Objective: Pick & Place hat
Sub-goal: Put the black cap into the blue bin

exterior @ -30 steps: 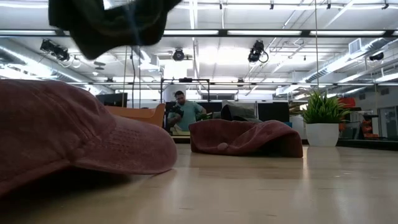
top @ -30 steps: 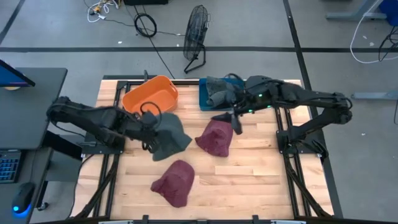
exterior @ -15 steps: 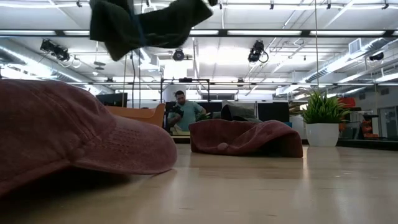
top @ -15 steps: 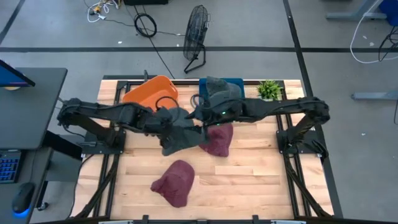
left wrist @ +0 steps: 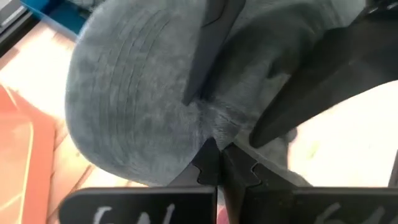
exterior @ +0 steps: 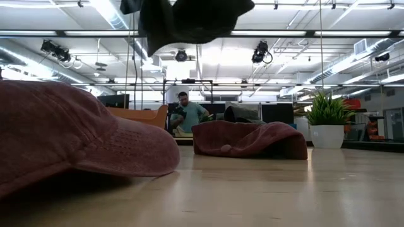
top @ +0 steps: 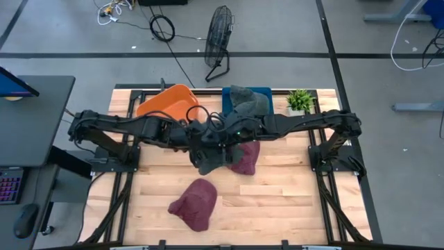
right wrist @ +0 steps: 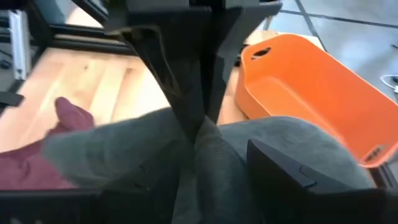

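A grey hat point(top: 215, 154) hangs above the table's middle, clear of the wood, and shows at the top of the low view point(exterior: 189, 19). My left gripper point(top: 200, 139), reaching in from the table's left, is shut on it point(left wrist: 217, 163). My right gripper point(top: 222, 137) has come in from the right and is open. Its fingers point(left wrist: 208, 50) stand on either side of the hat's cloth point(right wrist: 217, 155). Two maroon hats lie on the table, one just right of the grey hat point(top: 244, 156), one nearer the front point(top: 194, 203). My left gripper pinches a bunched fold of the grey hat's cloth point(left wrist: 211, 127) between its two shut fingertips. The hat is lifted clear and hangs slack below and around the fingers. My right gripper has a finger on each side of the hat; I cannot tell whether it touches the hat.
An orange bin point(top: 166, 104) stands at the far left. A blue tray point(top: 260, 94) at the far edge holds another grey hat point(top: 246, 101), with a small potted plant point(top: 300, 101) beside it. A person point(exterior: 186, 113) sits in the room beyond.
My left gripper has carried the grey hat toward the table's right, to the middle, keeping it lifted. My right arm has swung from beside the blue tray toward the table's left and now meets the hat from the other side.
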`<move>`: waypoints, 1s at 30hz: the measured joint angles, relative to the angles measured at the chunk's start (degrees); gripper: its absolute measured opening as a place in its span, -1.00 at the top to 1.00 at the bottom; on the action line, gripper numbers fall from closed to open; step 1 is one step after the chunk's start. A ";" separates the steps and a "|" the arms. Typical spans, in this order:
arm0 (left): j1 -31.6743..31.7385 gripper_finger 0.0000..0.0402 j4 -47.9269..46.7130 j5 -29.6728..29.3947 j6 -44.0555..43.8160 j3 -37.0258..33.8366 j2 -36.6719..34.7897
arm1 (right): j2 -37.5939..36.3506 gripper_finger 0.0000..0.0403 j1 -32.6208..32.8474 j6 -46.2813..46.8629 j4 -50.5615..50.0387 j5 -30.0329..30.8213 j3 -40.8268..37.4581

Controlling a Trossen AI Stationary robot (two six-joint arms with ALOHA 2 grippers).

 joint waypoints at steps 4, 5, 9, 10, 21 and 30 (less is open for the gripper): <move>-0.11 0.98 0.48 0.48 0.35 -0.02 0.00 | 0.00 0.06 0.02 -0.77 -2.22 1.97 0.07; -0.32 0.98 0.60 0.55 0.95 -0.02 0.00 | -0.01 0.07 0.02 -1.16 -2.60 2.05 0.07; -1.03 0.98 0.85 0.86 2.45 -0.02 0.00 | 0.00 0.18 0.07 -1.62 -3.29 2.07 0.09; -1.06 0.98 0.61 0.89 2.45 -0.02 0.00 | -0.01 0.23 0.07 -1.60 -3.47 2.19 0.09; -0.96 0.87 -0.41 0.73 1.38 0.00 0.21 | 0.02 0.95 0.00 3.38 -7.23 2.24 0.09; -0.67 0.32 -0.93 -0.31 -1.74 0.00 -0.17 | -0.04 0.93 -0.07 18.23 -14.53 9.66 -0.13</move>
